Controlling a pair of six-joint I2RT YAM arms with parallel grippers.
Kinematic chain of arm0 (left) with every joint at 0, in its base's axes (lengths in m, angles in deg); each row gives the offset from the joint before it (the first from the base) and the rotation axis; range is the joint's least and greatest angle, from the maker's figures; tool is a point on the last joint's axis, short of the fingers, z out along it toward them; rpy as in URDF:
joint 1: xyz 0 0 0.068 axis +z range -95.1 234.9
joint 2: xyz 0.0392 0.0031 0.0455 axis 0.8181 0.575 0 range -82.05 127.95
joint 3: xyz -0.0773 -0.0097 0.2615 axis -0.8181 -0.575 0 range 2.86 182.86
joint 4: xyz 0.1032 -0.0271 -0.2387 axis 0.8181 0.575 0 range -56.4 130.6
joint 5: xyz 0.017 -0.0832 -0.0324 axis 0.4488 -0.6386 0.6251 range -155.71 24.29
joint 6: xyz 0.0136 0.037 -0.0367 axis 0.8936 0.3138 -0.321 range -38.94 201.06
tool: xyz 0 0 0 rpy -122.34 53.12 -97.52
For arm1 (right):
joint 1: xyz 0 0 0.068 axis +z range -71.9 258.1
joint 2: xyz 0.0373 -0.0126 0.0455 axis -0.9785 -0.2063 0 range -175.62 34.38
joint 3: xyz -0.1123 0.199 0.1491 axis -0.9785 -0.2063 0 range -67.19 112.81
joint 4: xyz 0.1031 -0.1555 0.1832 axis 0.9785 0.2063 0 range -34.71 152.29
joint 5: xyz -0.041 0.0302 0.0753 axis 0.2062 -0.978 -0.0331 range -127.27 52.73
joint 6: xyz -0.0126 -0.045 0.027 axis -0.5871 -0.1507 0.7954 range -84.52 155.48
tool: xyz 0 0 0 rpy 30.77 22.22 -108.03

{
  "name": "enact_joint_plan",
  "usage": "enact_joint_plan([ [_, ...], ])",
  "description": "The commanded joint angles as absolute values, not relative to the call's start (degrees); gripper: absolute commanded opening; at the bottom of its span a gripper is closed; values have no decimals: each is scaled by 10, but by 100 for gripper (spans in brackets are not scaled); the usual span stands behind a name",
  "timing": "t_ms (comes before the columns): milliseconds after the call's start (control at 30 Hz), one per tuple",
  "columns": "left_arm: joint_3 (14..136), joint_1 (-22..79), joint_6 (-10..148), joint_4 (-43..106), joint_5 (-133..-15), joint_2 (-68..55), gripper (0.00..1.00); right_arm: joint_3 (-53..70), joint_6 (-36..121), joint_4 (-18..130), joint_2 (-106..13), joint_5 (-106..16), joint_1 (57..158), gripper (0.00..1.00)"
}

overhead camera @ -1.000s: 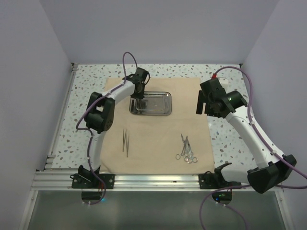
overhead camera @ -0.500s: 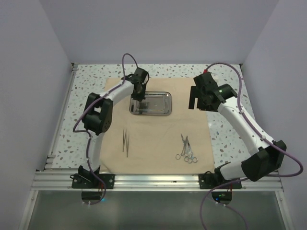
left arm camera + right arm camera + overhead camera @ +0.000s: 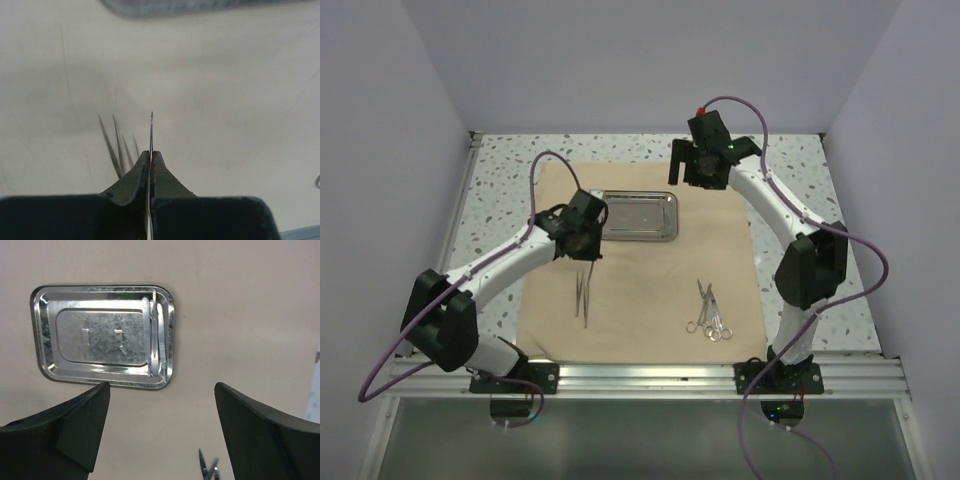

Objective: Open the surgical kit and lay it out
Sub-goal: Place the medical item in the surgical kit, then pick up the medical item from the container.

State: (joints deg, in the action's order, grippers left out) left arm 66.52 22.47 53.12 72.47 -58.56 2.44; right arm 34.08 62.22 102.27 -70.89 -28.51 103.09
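Two pincers are mine, and I start at the left. My left gripper (image 3: 151, 156) is pinched fully shut on a thin silver instrument (image 3: 151, 131), seen edge-on, its tip pointing away from me over the cloth wrap (image 3: 640, 280). Just left of that tip and below it lie the tweezers (image 3: 116, 146) already set out. Their long axis runs near to far, parallel with the piece I hold, so I judge the set-down belongs just beside them. Next comes the steel tray (image 3: 95, 337), farther off on the cloth, with slim instruments (image 3: 156, 335) lying near to far along its right short end. My right gripper (image 3: 162, 390) hangs above the cloth, jaws wide with nothing between them. That tray end lies ahead of it and is nearer this arm. Farthest right rest the ring-handled scissors and forceps (image 3: 708, 312).
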Motion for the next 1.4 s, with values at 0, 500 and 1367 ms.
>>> enact_joint_plan([
  [0, 563, 205, 453, 718, -583, -25, 0, 435, 618, 996, -791, -330, 1029, 87],
  [500, 508, 191, 394, 813, -549, -148, 70, 662, 638, 1030, -1046, -321, 1039, 60],
  [1367, 511, 192, 419, 826, -536, -160, 69, 653, 681, 1044, -1102, -263, 1049, 41],
])
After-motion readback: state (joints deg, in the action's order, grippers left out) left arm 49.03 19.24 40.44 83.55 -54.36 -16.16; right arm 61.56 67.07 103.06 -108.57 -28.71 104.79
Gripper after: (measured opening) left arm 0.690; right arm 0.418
